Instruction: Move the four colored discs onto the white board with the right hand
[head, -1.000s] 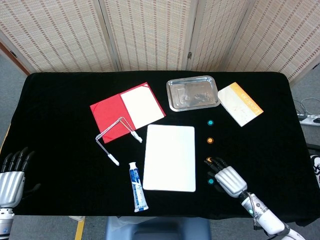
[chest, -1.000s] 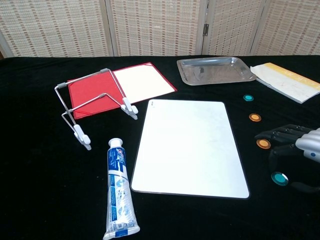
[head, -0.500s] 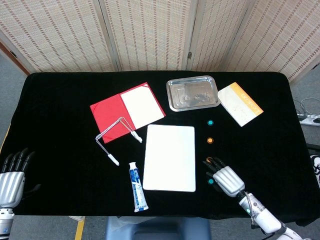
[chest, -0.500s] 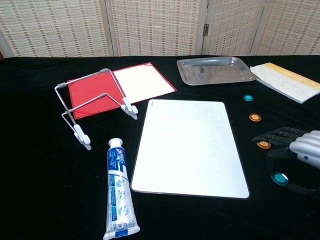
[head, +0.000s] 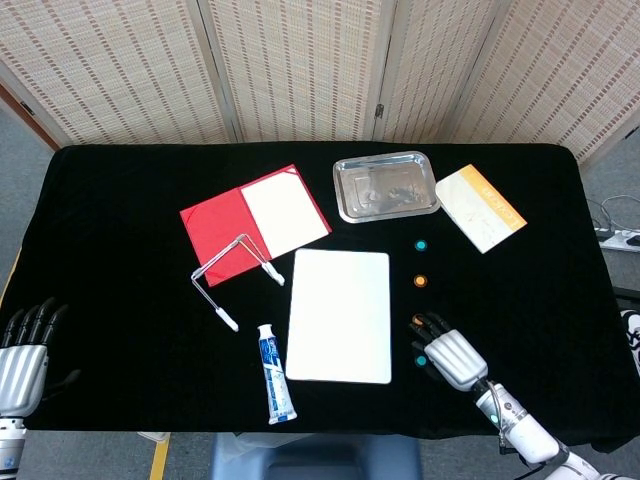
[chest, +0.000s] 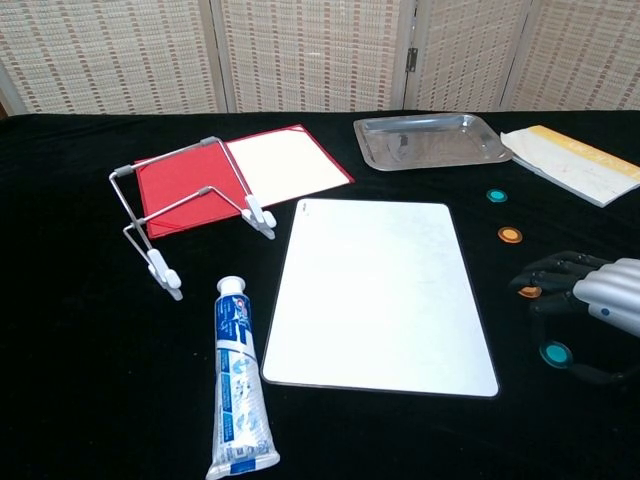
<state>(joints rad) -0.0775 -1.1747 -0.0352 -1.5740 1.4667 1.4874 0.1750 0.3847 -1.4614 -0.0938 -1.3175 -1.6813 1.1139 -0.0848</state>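
Observation:
The white board (head: 340, 315) (chest: 378, 295) lies flat at the table's middle front. Right of it sits a column of small discs: a teal disc (head: 421, 245) (chest: 496, 195) farthest, an orange disc (head: 420, 281) (chest: 510, 236) below it, a second orange disc (head: 417, 322) (chest: 529, 292) half hidden under fingertips, and a second teal disc (head: 421, 361) (chest: 554, 353) nearest. My right hand (head: 452, 352) (chest: 590, 300) is down at table level by the two near discs, fingers half closed, holding nothing. My left hand (head: 20, 355) rests open at the table's front left corner.
A toothpaste tube (chest: 239, 392) lies left of the board. A wire stand (chest: 185, 215) and a red folder (chest: 240, 175) sit farther left. A metal tray (chest: 430, 140) and a yellow-edged booklet (chest: 575, 163) lie at the back right.
My right hand has crept slightly left, and its fingertips now cover more of the near orange disc. The near teal disc has barely shifted. The left hand has stayed put.

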